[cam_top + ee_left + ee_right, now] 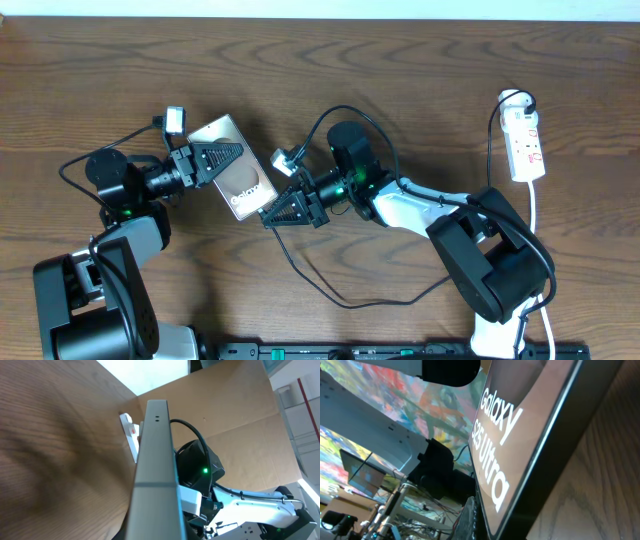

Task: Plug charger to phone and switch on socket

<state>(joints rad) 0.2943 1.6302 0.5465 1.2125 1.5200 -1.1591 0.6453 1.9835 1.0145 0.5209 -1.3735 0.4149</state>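
Left end effector (228, 155): clamped across the upper part of the phone (245, 185), one finger lying over its face. The phone is held left of centre above the desk (400, 60), lower end angled toward my right arm.

Right end effector (278, 212): just off that lower end. It is closed; cannot tell whether it has the plug tip.

Phone appearance: flat slab, pale beige glossy face, white "Galaxy S25 Ultra" lettering, thin pale edge.

Handling judgement:
- Phone: rigid, smooth, probably slippery. Grip across the long edges and keep the port end free.
- Charger (345, 303): thin, limp black cable looping over the desk. Take it right behind the tip.

Socket (526, 145): white strip, far right, well apart.
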